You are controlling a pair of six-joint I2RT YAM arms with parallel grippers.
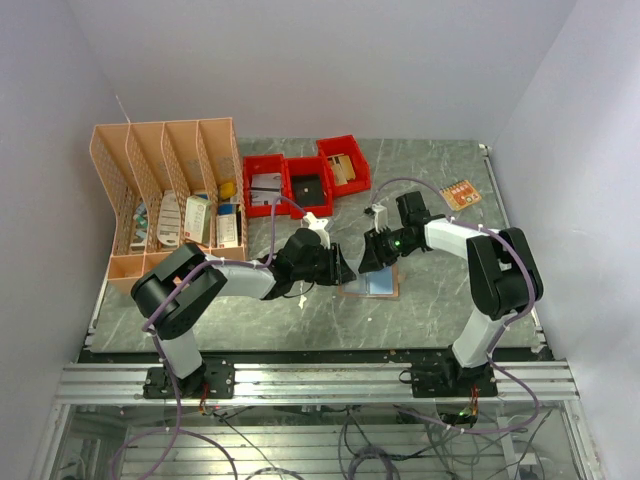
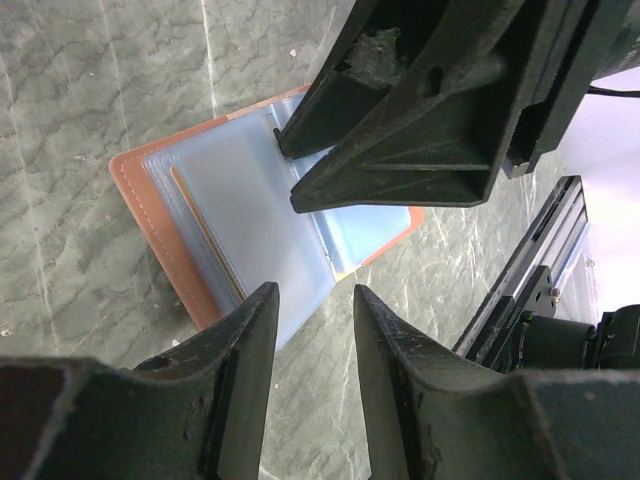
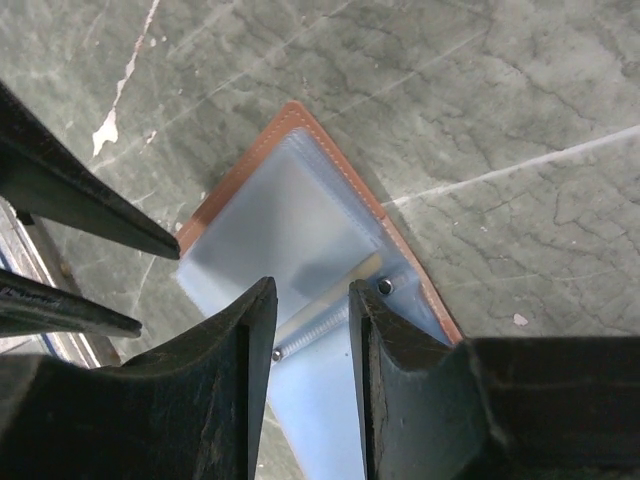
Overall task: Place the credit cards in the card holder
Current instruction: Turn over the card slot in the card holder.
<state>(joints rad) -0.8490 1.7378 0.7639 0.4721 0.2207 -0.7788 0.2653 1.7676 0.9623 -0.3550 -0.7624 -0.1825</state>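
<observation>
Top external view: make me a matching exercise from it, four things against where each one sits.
Things:
1. card holder
2. red bins
3. desk organizer
4. loose tan card

Places:
A. far right, lying alone
B. far left, standing upright
C. in the middle, lying open
D. far middle, clustered together

Pairs: 1-C, 2-D, 3-B, 4-A

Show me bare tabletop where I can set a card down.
Free: the back strip between the red bins and the loose card, and the front strip between the card holder and the near edge. Crowded: the middle, where left arm meets right arm, and back left by the organizer.
</observation>
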